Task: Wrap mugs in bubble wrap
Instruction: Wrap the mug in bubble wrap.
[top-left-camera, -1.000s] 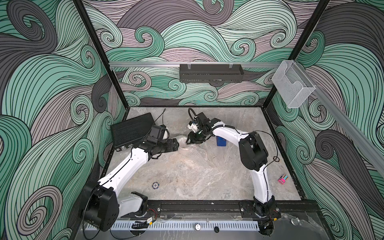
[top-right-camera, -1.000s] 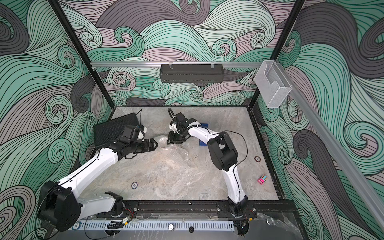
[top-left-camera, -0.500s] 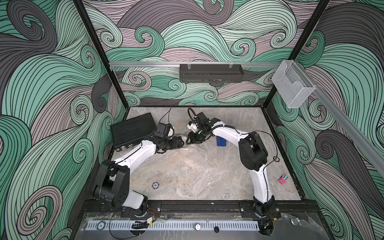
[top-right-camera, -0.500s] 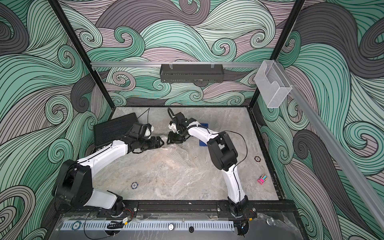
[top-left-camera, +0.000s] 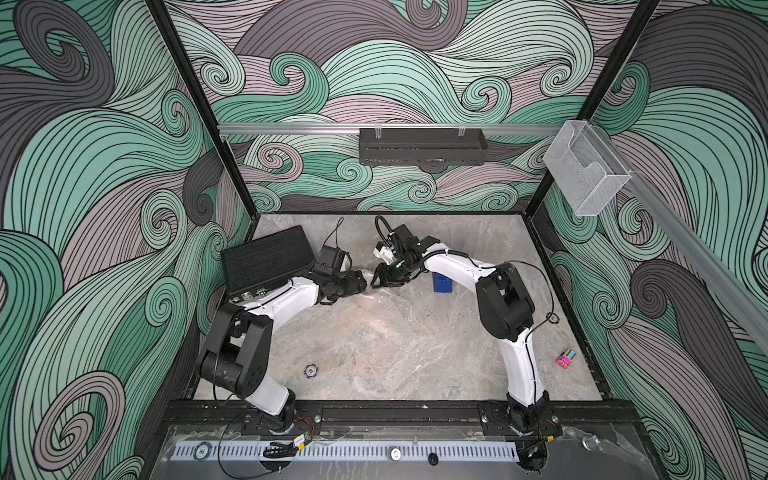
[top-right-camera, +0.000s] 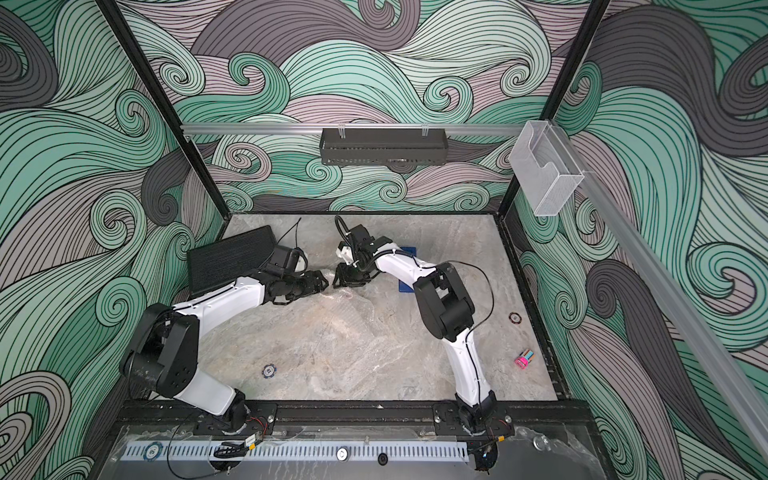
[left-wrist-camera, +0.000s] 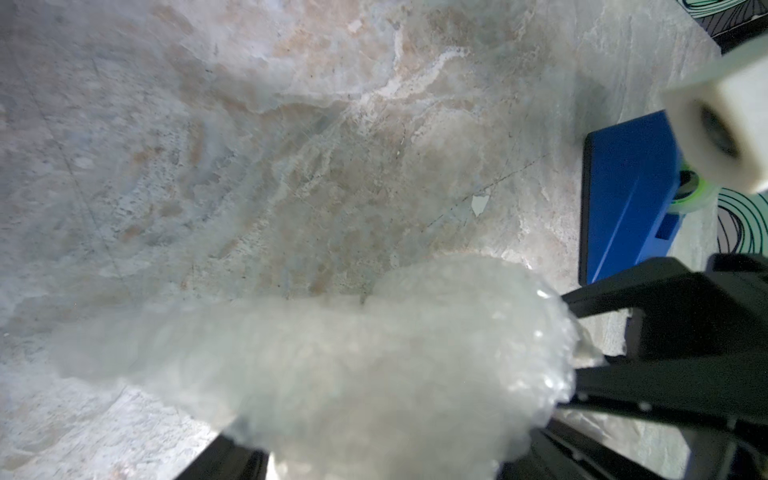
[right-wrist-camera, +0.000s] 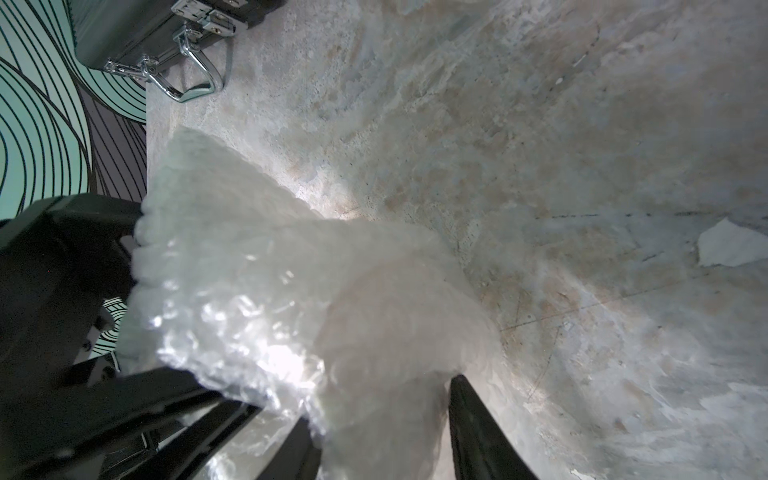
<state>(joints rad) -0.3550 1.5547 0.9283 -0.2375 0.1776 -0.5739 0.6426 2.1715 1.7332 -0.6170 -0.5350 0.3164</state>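
Two tools meet toward twelve o'clock on the desk (top-left-camera: 374, 357). The right tool (top-left-camera: 377, 284) clasps the mug (right-wrist-camera: 399, 324) through the bubble wrap (left-wrist-camera: 353, 365), likely steadying it, while the left tool (top-left-camera: 363, 285) at its nine o'clock straddles the loose end; whether it grips, I cannot tell.

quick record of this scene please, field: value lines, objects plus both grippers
mug: pinkish, seen faintly inside the wrap
bubble wrap: bunched round the mug, rest trailing on the table
right gripper: shut on the bubble wrap around the mug
left gripper: at the bundle's other end, grip unclear
tape dispenser: blue, beside the right arm
black case: back left corner of the table
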